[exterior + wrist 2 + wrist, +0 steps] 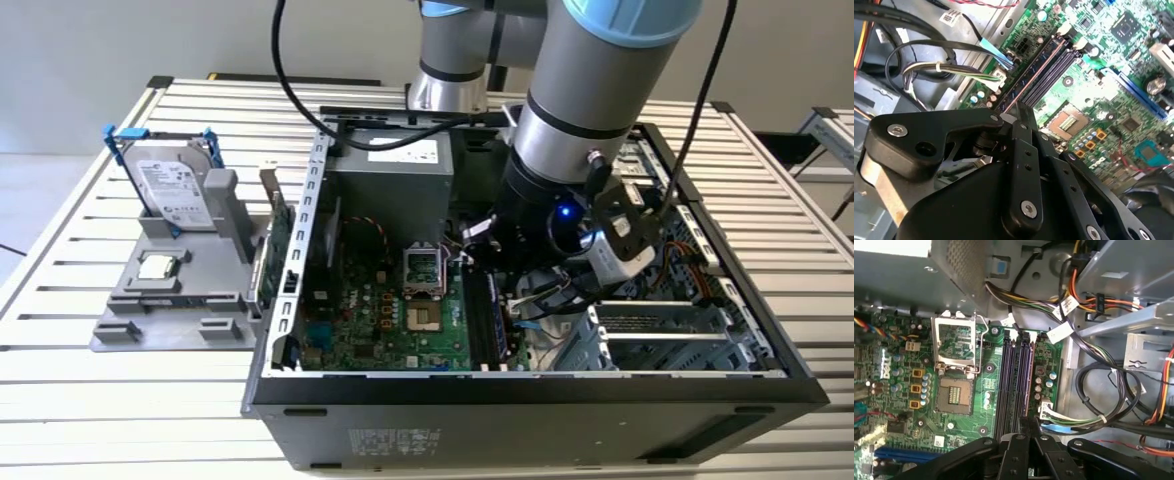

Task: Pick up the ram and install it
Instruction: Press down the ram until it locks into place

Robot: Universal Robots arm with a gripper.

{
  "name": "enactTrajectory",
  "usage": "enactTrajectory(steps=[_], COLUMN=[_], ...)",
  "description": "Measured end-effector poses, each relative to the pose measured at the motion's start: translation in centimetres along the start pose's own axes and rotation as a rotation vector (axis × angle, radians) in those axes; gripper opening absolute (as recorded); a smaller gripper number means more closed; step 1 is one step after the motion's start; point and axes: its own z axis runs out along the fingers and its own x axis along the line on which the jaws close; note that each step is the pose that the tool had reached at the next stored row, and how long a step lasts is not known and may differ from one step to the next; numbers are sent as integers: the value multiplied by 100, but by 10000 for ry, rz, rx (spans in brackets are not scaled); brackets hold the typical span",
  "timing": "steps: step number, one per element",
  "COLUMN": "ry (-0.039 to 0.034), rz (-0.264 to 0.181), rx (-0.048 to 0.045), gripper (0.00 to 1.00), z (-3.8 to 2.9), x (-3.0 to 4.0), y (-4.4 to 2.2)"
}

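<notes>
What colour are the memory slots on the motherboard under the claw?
Black, most with dark purple insides; the memory slots show best in the first wrist view, right of the CPU socket.

The matt black plastic-looking gripper linkage (1026,450), at the bottom of the first wrist view, carries bright metal screw heads and has a smooth, faintly sheened face in both wrist views. The green circuit-board motherboard (989,385) looks glossy, with shiny solder points and a bare metal socket frame (956,345). The long black plastic memory slots (1016,380) are smooth. In the exterior view, the grey sheet-metal computer case (534,410) is dull, the pale slatted metal table (120,400) is matt, and the silver hard drive with paper label (174,185) sits in a blue plastic frame.
</notes>
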Motion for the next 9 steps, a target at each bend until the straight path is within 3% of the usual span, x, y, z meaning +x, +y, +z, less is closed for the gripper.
enactTrajectory(steps=[9], ry=[11], rz=[-813], rx=[13], gripper=[0], z=[1], x=[0], y=[0])
